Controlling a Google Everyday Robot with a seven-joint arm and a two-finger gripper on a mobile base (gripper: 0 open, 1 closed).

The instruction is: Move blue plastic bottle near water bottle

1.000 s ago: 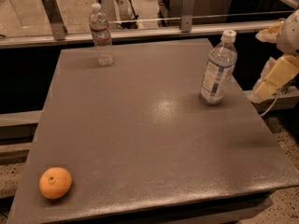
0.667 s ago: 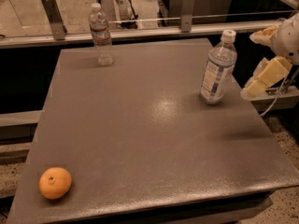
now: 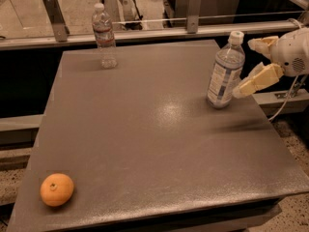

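Observation:
The blue plastic bottle (image 3: 225, 72) stands upright near the table's right edge, bluish with a big white label and white cap. The water bottle (image 3: 104, 35) stands upright at the table's far left, slim, with a reddish label band. My gripper (image 3: 247, 67) is at the right, just beside the blue plastic bottle. Its cream fingers (image 3: 256, 80) are spread open, one high by the bottle's cap and one low by its body. It holds nothing.
An orange (image 3: 57, 189) lies at the near left corner of the grey table (image 3: 154, 144). A metal rail with posts (image 3: 145, 30) runs behind the table. A white cable (image 3: 285, 105) hangs off the right side.
My gripper has moved left toward the blue plastic bottle, and its lower finger now reaches close to the bottle's side. The bottles and orange have not moved.

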